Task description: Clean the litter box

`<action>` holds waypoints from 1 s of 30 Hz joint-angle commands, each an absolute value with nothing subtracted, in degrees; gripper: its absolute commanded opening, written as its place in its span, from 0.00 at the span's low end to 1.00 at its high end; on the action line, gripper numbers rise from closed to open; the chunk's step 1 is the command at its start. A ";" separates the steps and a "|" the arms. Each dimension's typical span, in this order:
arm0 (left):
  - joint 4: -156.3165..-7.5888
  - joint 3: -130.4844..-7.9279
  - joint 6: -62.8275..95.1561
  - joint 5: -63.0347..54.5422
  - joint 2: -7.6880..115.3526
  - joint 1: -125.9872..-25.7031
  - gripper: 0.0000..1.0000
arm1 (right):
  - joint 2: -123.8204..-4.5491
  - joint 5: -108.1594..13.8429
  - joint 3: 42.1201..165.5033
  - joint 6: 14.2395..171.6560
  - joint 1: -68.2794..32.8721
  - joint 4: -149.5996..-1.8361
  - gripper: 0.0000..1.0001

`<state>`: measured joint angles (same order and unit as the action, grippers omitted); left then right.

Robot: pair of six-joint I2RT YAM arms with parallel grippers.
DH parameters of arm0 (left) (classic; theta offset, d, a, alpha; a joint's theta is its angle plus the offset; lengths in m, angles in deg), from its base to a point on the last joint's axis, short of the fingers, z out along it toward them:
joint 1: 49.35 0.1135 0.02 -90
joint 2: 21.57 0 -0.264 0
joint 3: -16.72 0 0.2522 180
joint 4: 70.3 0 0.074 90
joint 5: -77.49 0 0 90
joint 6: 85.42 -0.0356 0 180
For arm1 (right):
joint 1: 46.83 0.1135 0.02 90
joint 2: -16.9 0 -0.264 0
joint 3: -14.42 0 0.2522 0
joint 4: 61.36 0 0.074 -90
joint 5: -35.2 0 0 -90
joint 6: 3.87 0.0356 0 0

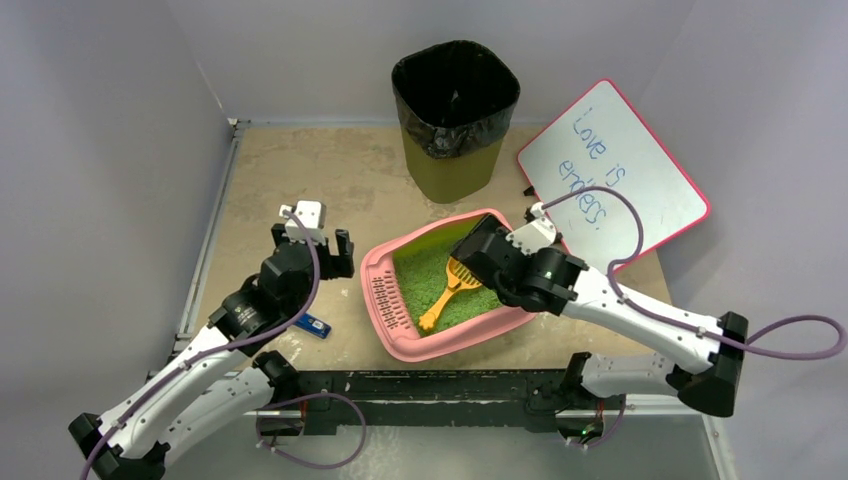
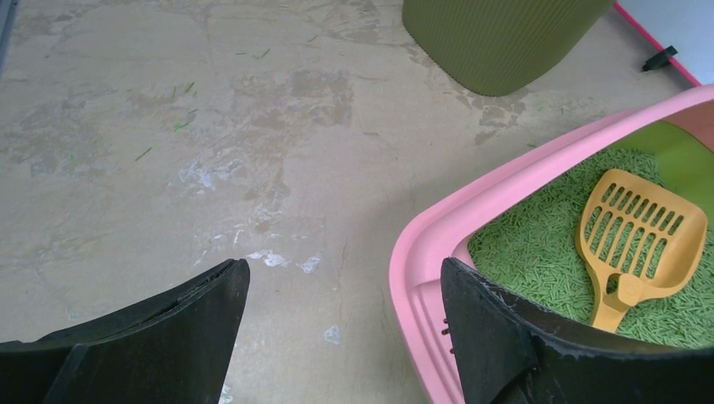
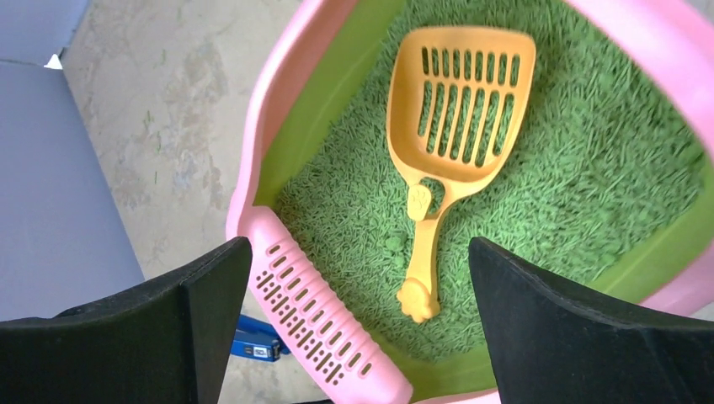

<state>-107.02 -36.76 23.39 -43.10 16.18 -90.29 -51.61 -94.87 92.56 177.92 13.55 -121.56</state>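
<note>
The pink litter box (image 1: 400,346) sits mid-table, filled with green litter (image 1: 425,272), its slotted grate lip (image 1: 388,297) at the left end. An orange slotted scoop (image 1: 452,290) lies on the litter, handle toward the near edge. It also shows in the right wrist view (image 3: 459,101) and in the left wrist view (image 2: 640,240). My right gripper (image 3: 358,316) is open and empty, hovering over the box above the scoop's handle (image 3: 423,257). My left gripper (image 2: 345,316) is open and empty, just left of the box's pink rim (image 2: 421,252).
A tall olive bin (image 1: 455,120) with a black bag stands behind the box. A pink-framed whiteboard (image 1: 612,170) leans at the back right. A small blue object (image 1: 314,325) lies on the table left of the box, also in the right wrist view (image 3: 253,341).
</note>
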 commanded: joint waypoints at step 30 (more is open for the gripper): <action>-106.46 -50.06 30.42 -40.53 7.41 -90.35 0.87 | -22.19 -87.27 90.83 107.75 13.73 -99.07 0.99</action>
